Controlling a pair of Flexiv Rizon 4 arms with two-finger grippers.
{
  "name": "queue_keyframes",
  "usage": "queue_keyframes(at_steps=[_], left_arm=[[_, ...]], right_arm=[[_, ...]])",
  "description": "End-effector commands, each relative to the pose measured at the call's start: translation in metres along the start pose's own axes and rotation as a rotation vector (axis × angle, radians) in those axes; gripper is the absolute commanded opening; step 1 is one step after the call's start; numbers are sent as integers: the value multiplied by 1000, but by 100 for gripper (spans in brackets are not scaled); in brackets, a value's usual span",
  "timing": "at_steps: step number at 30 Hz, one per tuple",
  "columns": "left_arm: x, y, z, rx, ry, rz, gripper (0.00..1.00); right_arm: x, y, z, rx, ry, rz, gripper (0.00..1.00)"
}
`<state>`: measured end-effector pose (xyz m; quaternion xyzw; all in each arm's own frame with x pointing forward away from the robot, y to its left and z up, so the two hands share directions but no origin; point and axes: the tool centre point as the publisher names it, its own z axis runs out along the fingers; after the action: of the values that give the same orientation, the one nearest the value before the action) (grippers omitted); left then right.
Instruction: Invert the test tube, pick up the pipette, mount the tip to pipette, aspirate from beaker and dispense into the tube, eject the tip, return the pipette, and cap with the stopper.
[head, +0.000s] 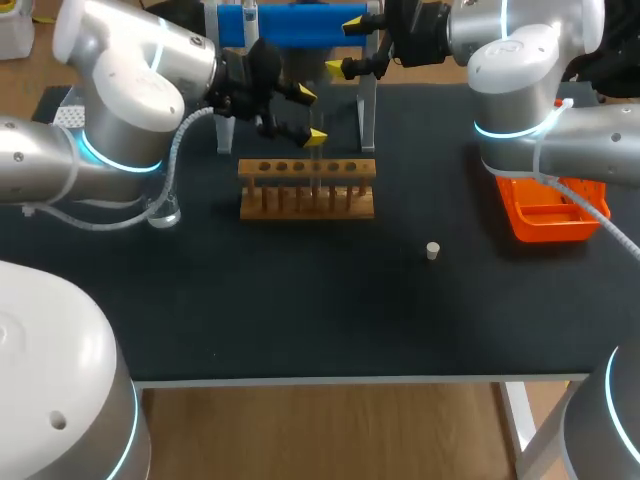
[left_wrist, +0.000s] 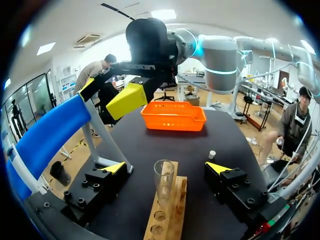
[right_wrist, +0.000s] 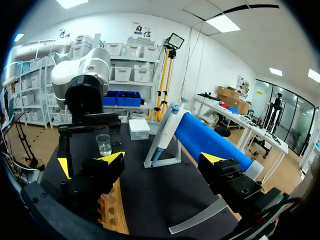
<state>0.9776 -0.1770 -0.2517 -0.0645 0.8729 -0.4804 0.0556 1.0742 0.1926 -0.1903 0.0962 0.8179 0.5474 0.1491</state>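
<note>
At the middle of the bench (head: 300, 300) a wooden rack (head: 306, 188) is set, and a clear test tube (left_wrist: 164, 177) is seen standing upright in one of its middle holes, mouth upward. The left gripper (head: 311, 114) is held over the middle of the rack. In the left wrist view its fingers are spread wide, one on each side of the tube and apart from the glass, so the gripper is open.

Toward the back of the bench a mostly white pipette (head: 290, 25) is carried on a stand (head: 367, 110) with a blue crossbar. The right gripper (head: 345, 47) is placed at the crossbar's right end. In the right wrist view its fingers are parted too, with the blue crossbar just beside one finger; contact cannot be made out, and the gripper is judged to be open.

A small white stopper (head: 432, 250) is left on the bare mat, right of the rack and well apart from it. An orange basket (head: 550, 212) is partly covered by the right arm at the bench's right side. A glass beaker (right_wrist: 104, 144) with a little clear liquid is found at the left, under the left arm, and a white tip box (right_wrist: 139, 128) is seen near it in the right wrist view.
</note>
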Motion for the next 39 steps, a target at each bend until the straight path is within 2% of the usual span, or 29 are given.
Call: queue_keyframes(at_steps=[1,15,25,39], left_arm=[[-3,3,10,3,6,-1,100],[-7,13,27,-11,6,-10,100],[-6,17,32,-55,1,6,100],[-6,27,39,-53,1,1,100]], right_arm=[[-1,0,0,3,3,1,100],[-1,0,0,3,3,1,100],[-1,0,0,3,3,1,100],[-1,0,0,3,3,1,100]])
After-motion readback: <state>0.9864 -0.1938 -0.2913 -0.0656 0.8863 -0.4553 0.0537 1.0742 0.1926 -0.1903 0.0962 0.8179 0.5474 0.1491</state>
